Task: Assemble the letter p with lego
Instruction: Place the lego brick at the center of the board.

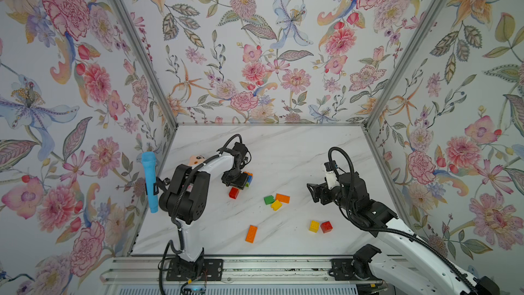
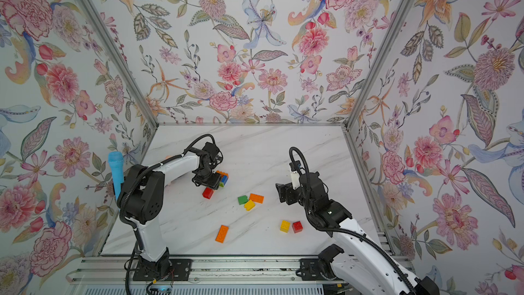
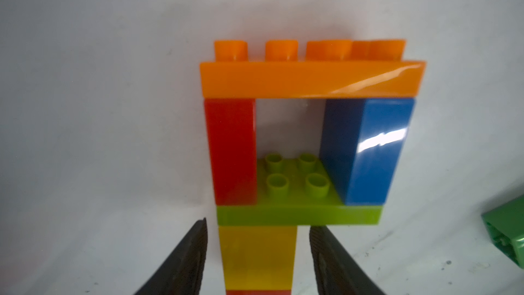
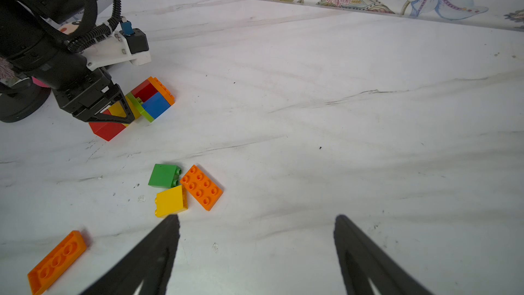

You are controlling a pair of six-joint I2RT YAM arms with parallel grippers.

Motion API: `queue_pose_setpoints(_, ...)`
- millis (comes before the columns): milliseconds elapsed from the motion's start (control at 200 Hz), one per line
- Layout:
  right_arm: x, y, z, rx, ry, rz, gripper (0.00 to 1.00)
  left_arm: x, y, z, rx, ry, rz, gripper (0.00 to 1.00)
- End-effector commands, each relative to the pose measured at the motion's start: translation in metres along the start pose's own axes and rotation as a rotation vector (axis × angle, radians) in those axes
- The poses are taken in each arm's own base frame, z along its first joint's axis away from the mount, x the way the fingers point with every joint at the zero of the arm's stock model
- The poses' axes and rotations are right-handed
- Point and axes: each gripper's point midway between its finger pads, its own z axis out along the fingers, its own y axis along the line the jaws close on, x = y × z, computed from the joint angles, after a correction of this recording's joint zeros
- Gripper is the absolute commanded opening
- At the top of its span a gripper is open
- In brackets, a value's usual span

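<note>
- Six joined lego bricks formed a letter shape [image 4: 150,100] lying flat on the table [image 1: 283,148], on the robot's left half, under the left arm's wrist.
- In the left wrist view, an orange top brick [image 3: 312,80] spanned a red side brick [image 3: 231,151] and a blue side brick [image 3: 374,151]. Both sat on a lime plate [image 3: 297,215], with a bare gap between them.
- Below the plate ran a yellow stem brick [image 3: 256,253]. A red foot brick [image 4: 106,131] closed the stem's end.
- The left gripper [image 3: 257,227] straddled the yellow stem brick. Its jaws were spread, with a sliver of table showing on each side, so it pinched nothing.
- The right gripper [image 4: 256,218] hovered over bare table with its jaws spread wide and nothing between them.
- Near the table's middle lay a green brick [image 4: 163,175], a wide orange brick [image 4: 202,187] and a yellow brick [image 4: 171,201], close together.
- A long orange brick [image 4: 56,261] lay alone nearer the front edge.
- Toward the right arm, a yellow square brick [image 1: 314,226] and a red square brick [image 1: 326,226] sat side by side.
</note>
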Motion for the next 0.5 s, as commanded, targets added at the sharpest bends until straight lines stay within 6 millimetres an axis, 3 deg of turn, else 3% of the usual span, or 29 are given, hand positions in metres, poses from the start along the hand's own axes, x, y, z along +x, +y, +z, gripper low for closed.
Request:
queue_pose_setpoints(0,0.003,-0.002,-0.001,0.001,0.003,0.029,0.88,-0.005,0.001,-0.026,0.019,-0.054,-0.007,0.73)
queue_pose_setpoints(25,0.004,-0.002,-0.001,0.003,0.007,0.032,0.89,-0.005,0.001,-0.031,0.019,-0.066,-0.008,0.81)
queue_pose_setpoints(40,0.004,-0.002,-0.001,0.004,0.009,0.034,0.89,-0.006,0.0,-0.033,0.021,-0.074,-0.008,0.95)
queue_pose_setpoints(55,0.004,-0.003,-0.001,0.006,0.008,0.036,0.89,-0.006,0.0,-0.036,0.021,-0.083,-0.01,0.99)
queue_pose_setpoints(290,0.012,-0.006,0.002,0.012,0.065,0.074,0.95,-0.006,0.001,-0.102,0.021,-0.3,-0.052,0.99)
queue_pose_setpoints(335,0.014,-0.005,0.004,0.01,0.09,0.088,0.96,-0.003,0.002,-0.124,0.021,-0.392,-0.07,0.99)
queue_pose_setpoints(495,0.034,-0.002,0.016,0.007,0.208,0.145,1.0,0.017,0.012,-0.147,-0.009,-0.669,-0.179,0.99)
